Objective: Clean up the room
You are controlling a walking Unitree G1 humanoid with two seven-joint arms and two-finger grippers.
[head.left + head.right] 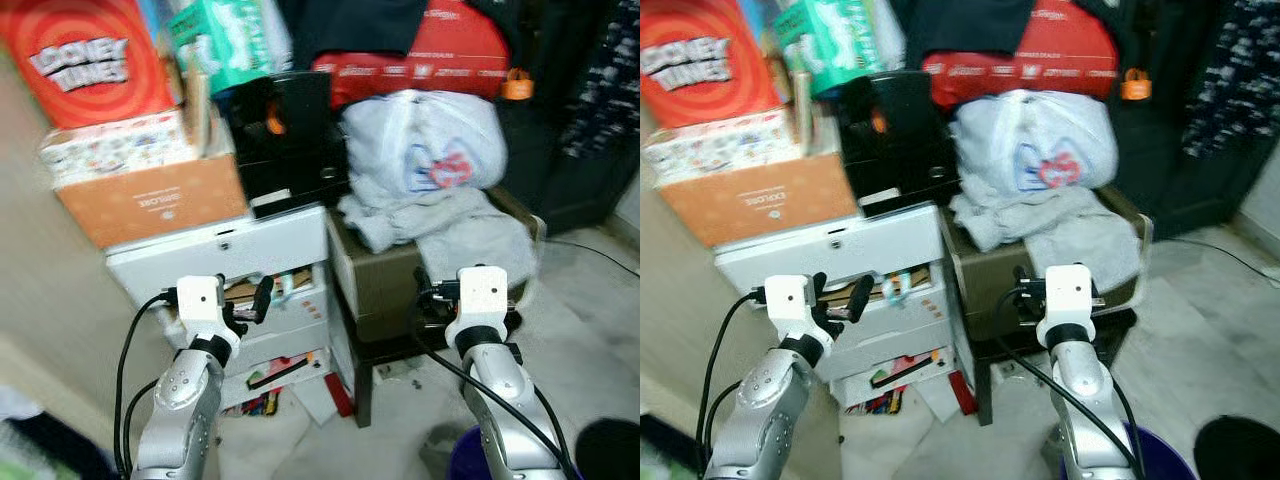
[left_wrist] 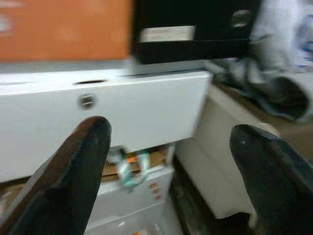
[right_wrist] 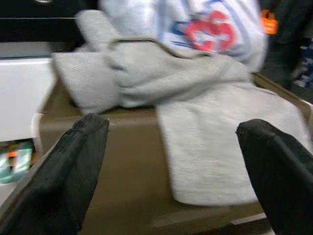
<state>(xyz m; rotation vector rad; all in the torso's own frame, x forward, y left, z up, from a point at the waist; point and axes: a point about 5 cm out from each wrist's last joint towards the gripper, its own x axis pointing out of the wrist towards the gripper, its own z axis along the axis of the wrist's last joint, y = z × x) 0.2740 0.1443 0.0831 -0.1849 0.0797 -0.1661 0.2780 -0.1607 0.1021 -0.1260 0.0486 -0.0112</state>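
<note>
progress: early, nothing tidied yet, probably
clutter: grey crumpled sweatshirt [image 1: 440,215] draped over brown box [image 1: 375,275]; white plastic drawer unit [image 1: 230,250] ajar
left gripper [image 2: 168,161]: fingers spread, empty
right gripper [image 3: 171,161]: fingers spread, empty, facing sweatshirt

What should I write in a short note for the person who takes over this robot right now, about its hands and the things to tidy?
Left hand: open, holding nothing, raised before the white plastic drawer unit, whose lower drawers stand open and stuffed with papers.
Right hand: open, holding nothing, facing the rumpled grey sweatshirt that hangs over the edge of the brown box-like stool.
A light plastic bag with a red and blue print sits on the sweatshirt.
Orange cardboard box and black box are stacked on the drawer unit.
Done: nothing visibly tidied yet.
Left: probably pick up the sweatshirt first, then the papers on the floor.
</note>
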